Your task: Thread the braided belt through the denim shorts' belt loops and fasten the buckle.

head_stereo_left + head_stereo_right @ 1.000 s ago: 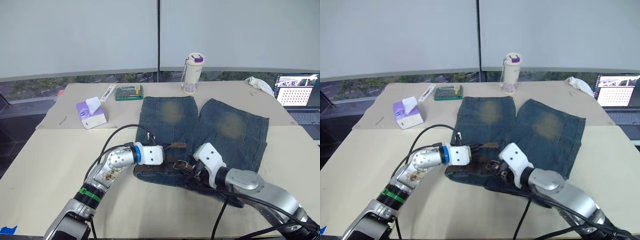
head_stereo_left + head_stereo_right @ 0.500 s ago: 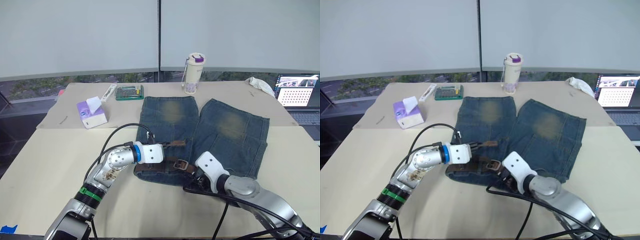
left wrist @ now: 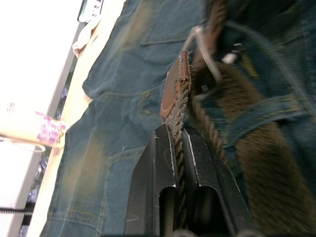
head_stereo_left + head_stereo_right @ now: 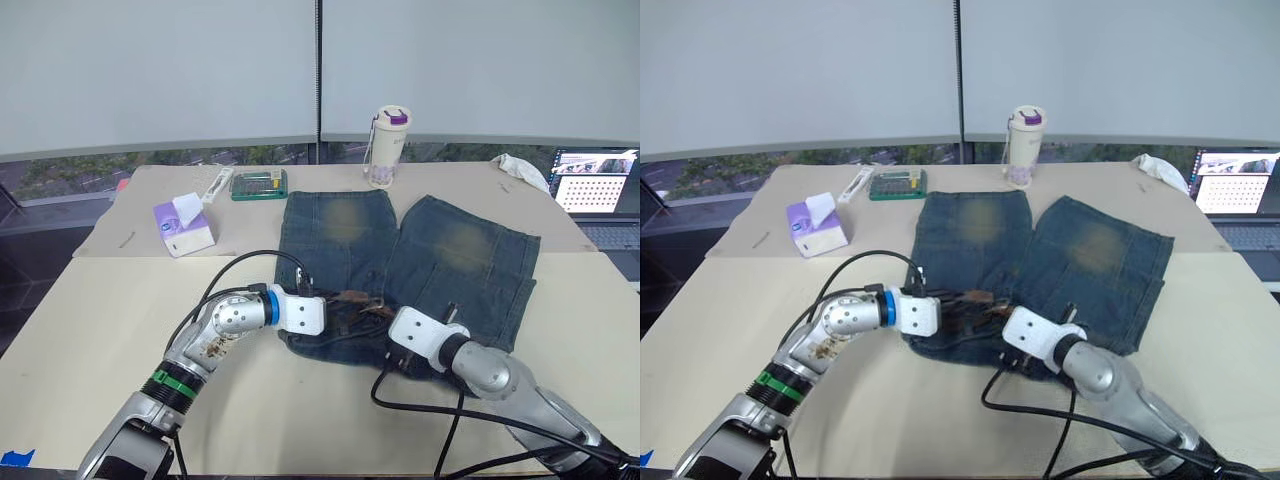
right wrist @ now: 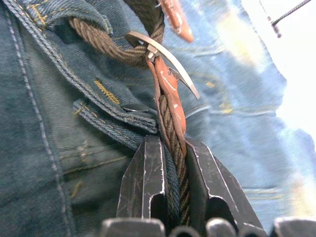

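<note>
We see a beige table filling the lower frame, with the denim shorts spread flat at its centre, legs pointing to the upper frame and waistband toward the lower edge. The braided belt runs along the waistband at mid-frame, between the two arms. In the left wrist view, we see the belt passing under one of the belt loops.

The left gripper sits at the left end of the waistband; its jaws are closed narrowly on the belt's leather-tipped end. The right gripper sits at the waistband's lower centre; its jaws are clamped on the braided strap just behind the buckle, a pale metal frame lying on the denim beside a second loop.

Along the upper frame we note a laptop at the far right, a white cloth beside it, a bottle with a purple lid above the shorts, a green case and a purple tissue box at upper left.
</note>
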Action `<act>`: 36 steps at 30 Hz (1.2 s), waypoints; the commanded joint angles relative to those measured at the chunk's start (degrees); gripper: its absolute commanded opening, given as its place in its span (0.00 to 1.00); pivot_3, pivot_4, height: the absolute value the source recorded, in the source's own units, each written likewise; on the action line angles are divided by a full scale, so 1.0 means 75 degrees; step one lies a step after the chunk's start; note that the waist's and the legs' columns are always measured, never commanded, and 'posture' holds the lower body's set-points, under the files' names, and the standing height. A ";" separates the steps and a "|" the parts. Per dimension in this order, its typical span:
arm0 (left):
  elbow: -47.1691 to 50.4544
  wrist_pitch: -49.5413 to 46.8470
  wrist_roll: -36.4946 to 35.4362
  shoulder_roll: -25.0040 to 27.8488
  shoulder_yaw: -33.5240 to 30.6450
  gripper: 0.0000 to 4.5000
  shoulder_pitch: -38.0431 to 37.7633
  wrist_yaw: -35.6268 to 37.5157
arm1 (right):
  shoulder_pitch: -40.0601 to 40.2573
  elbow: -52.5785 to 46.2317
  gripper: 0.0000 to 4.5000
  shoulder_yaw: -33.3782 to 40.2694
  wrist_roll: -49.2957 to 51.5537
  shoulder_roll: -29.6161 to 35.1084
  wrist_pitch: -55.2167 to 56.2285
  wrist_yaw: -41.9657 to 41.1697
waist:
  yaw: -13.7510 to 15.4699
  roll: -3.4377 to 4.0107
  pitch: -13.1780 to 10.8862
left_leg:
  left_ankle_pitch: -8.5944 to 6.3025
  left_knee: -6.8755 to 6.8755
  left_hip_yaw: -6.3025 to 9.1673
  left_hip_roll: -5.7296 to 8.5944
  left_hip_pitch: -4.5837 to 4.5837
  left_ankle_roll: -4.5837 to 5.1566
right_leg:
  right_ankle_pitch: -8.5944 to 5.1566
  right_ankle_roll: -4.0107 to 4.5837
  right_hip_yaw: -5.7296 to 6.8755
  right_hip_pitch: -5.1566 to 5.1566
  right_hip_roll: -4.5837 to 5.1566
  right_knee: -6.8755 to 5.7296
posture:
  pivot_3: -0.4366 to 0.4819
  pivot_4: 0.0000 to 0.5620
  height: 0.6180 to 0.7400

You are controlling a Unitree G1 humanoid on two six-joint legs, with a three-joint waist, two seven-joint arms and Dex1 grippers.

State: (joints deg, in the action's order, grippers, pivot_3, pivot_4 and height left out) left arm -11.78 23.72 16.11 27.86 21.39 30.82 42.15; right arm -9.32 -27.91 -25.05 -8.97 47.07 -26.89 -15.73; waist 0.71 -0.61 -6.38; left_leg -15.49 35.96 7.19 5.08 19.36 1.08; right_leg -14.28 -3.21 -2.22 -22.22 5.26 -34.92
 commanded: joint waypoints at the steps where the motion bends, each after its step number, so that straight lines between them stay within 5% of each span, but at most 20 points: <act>1: 0.0257 0.0218 0.0111 0.0208 0.0060 0.00 0.0160 0.0206 | -0.0115 0.0213 0.03 0.0165 -0.1037 -0.0069 0.0669 0.0276 | -0.0003 0.0000 0.0000 | 0.0000 0.0000 0.0000 -0.0001 0.0000 0.0000 | 0.0000 0.0000 0.0000 -0.0001 -0.0001 -0.0001 | 0.48 0.27 1.00; 10: 0.0110 0.0620 0.0536 0.0290 0.0260 0.00 0.0453 0.0228 | -0.0104 0.0594 0.03 0.0267 -0.2335 -0.0442 0.1853 0.0256 | -0.0004 0.0000 0.0000 | 0.0002 0.0001 -0.0002 0.0000 -0.0001 -0.0003 | 0.0001 0.0001 -0.0001 -0.0001 -0.0005 -0.0005 | 0.48 0.27 1.00; 17: -0.0163 0.1055 0.1881 0.0535 0.0584 0.00 0.1045 -0.0261 | 0.0111 0.0737 0.03 0.0482 -0.2604 -0.0826 0.2229 0.0121 | -0.0004 0.0000 0.0000 | 0.0003 0.0000 -0.0006 0.0000 -0.0003 -0.0006 | 0.0001 0.0002 -0.0005 -0.0001 -0.0009 -0.0008 | 0.48 0.27 1.00; 36: -0.0878 0.1452 0.2015 -0.0042 0.0784 0.00 0.1466 -0.0550 | 0.0173 0.0932 0.03 0.0610 -0.2996 -0.1455 0.2994 -0.0266 | -0.0008 0.0000 0.0001 | 0.0004 0.0004 -0.0007 0.0002 -0.0006 -0.0005 | 0.0002 0.0003 -0.0004 0.0000 -0.0013 -0.0015 | 0.48 0.27 1.00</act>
State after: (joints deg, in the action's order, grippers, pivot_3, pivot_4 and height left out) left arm -18.70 33.96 31.45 28.43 26.83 40.12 38.99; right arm -6.95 -18.95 -21.36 -31.23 37.02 -7.40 -17.74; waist 0.65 -0.61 -6.38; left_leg -15.47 35.99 7.14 5.09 19.32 1.04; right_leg -14.26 -3.19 -2.24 -22.22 5.16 -35.04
